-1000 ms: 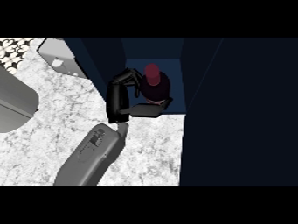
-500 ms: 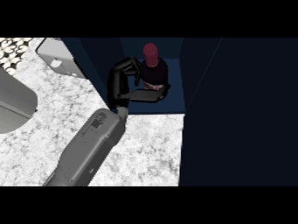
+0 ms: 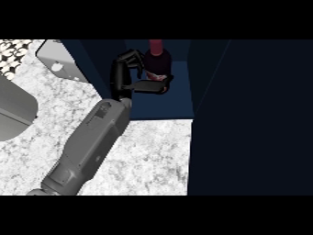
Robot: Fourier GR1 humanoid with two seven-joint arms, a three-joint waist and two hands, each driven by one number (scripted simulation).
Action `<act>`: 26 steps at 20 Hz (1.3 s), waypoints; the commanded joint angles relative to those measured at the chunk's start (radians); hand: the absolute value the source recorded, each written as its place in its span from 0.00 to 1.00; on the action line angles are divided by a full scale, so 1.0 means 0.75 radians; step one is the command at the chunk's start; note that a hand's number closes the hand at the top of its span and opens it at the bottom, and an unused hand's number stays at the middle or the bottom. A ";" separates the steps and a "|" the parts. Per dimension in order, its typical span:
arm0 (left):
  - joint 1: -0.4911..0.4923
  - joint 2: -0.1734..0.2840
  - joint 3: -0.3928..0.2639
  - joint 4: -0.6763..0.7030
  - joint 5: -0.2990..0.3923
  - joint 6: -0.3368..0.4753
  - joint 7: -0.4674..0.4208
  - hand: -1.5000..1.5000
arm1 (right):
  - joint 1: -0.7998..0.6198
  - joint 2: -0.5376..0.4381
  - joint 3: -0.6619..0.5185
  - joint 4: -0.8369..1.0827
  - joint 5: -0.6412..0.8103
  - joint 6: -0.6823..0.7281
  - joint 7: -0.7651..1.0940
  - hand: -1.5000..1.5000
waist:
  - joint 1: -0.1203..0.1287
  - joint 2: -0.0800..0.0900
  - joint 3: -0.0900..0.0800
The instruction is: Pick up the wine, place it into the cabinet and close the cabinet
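While left hand (image 3: pixel 133 75) curled round wine (image 3: pixel 157 62) inside cabinet (image 3: pixel 179 98) at twelve o'clock: likely heavy, rigid, slick, breakable glass; best held low on body, not neck.

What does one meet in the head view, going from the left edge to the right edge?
Grey rounded object at the left edge → grey panel with a hole → black hand → wine bottle inside the cabinet → dark cabinet door filling the right side.
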 commanded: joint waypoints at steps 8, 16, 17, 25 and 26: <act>-0.256 -0.016 0.144 0.374 -0.020 0.041 -0.207 1.00 | 0.056 0.012 0.008 -0.099 -0.099 0.036 -0.020 0.00 | -0.014 0.008 0.000; -0.344 0.007 0.261 0.481 0.084 -0.047 -0.207 1.00 | 0.065 0.032 0.058 -0.118 -0.040 0.003 0.001 0.00 | -0.022 0.010 -0.001; -0.290 -0.017 0.275 0.473 0.110 -0.055 -0.254 1.00 | 0.049 0.005 0.005 -0.108 -0.118 0.014 0.015 0.00 | -0.021 0.010 0.000; -0.296 0.051 0.340 0.549 0.185 -0.178 -0.277 1.00 | 0.046 -0.007 -0.002 -0.128 -0.131 0.014 0.020 0.00 | -0.039 0.016 -0.001; -0.282 -0.017 0.319 0.570 0.193 -0.130 -0.356 1.00 | 0.007 0.033 0.071 -0.059 -0.042 0.008 -0.028 0.00 | -0.043 0.020 -0.001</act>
